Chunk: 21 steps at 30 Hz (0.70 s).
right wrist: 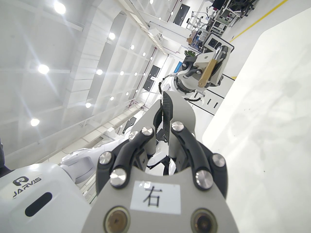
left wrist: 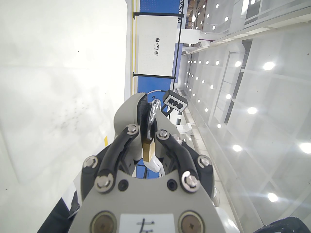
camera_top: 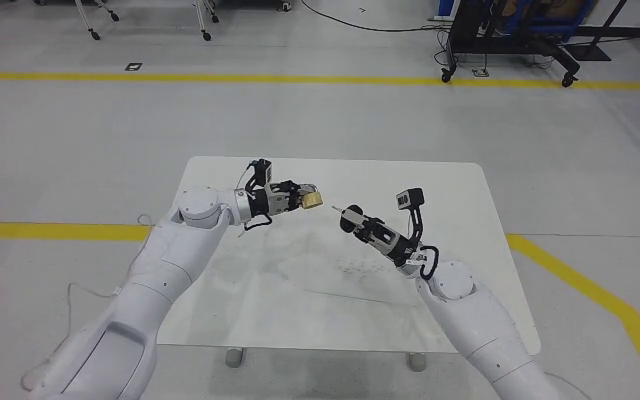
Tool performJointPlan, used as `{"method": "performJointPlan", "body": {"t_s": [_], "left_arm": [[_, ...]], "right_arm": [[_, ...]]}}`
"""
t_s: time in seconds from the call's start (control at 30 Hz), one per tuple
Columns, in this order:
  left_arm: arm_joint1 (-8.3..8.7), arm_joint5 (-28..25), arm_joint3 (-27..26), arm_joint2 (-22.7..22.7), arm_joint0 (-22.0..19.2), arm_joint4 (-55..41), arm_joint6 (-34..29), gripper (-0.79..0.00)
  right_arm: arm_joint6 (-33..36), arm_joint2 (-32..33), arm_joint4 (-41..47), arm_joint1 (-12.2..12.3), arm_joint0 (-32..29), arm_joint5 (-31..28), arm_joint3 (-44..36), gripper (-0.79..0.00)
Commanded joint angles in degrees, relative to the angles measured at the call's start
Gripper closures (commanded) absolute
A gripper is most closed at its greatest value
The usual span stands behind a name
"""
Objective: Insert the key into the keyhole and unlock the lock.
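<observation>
**Fingers hold lock and key, a small gap between the two**

The fingers (left wrist: 126, 117) of the left gripper (left wrist: 150, 115) are pressed shut on the lock (left wrist: 148, 151). Its silver shackle and brass body both show in the narrow slot between them. In the top view this gripper holds the lock (camera_top: 312, 199) above the far left part of the table (camera_top: 440, 190), and the brass body sticks out to the right past the fingertips.

The right gripper (right wrist: 165, 105) has its fingers drawn close together, with a thin slit left between them. In the top view they pinch the key (camera_top: 342, 209), a thin pale shaft that juts toward the far left and points at the lock. The key sits to the right of the lock and a little nearer. Its tip is close to the brass body but not touching it. I cannot tell which face of the lock carries the keyhole.

The right wrist view looks across at the lock (right wrist: 206, 72), a brass bar slanted between the other arm's fingers.

The table is white, with faint dark scuff marks (camera_top: 355, 265) near its middle. Around it lies a grey floor (camera_top: 120, 140) crossed by a yellow line (camera_top: 300, 78), and a black wheeled frame (camera_top: 510, 45) stands at the far right.
</observation>
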Motion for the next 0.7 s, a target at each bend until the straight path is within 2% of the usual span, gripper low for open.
{"method": "performJointPlan", "body": {"t_s": [0.0, 0.03, 0.1, 0.2, 0.33, 0.5, 0.57, 0.67], "left_arm": [[0.11, 0.0, -0.4, -0.1, 0.2, 2.0, 3.3, 0.0], [0.15, 0.7, -0.5, -0.4, 0.6, 2.5, 5.9, 0.0], [0.01, 2.2, -1.0, -1.8, 1.8, -1.7, 6.1, 0.0], [0.02, 2.5, -2.1, -1.9, 1.8, 0.6, 8.9, 0.0], [-0.39, 4.1, -3.6, -1.9, 2.5, 0.9, 12.2, 0.0], [-0.71, 5.0, -4.4, -2.0, 2.7, 2.4, 15.1, 0.0], [-0.65, 5.1, -4.7, -2.3, 2.7, 4.6, 18.2, 0.0], [-0.65, 5.1, -4.7, -2.3, 2.7, 4.6, 18.2, 0.0]], "right_arm": [[0.0, 0.0, 0.0, 0.0, 0.0, 0.0, 0.0, 0.0], [0.0, 0.0, 0.0, 0.0, 0.0, 0.0, 0.0, 0.0], [-0.6, -0.1, -0.3, 0.0, -0.2, 0.7, 0.0, 0.0], [-6.0, -1.2, -4.4, -0.3, -1.8, 5.0, -1.1, 0.0], [-12.5, -4.1, -4.1, -1.1, -4.7, 12.5, -4.5, 0.0], [-23.9, -5.2, -5.2, -1.8, -8.4, 16.5, -9.4, 0.0], [-24.9, -5.2, -5.8, -1.8, -8.8, 17.0, -10.1, 0.0], [-24.9, -5.2, -5.8, -1.8, -8.8, 17.0, -10.1, 0.0]]}}
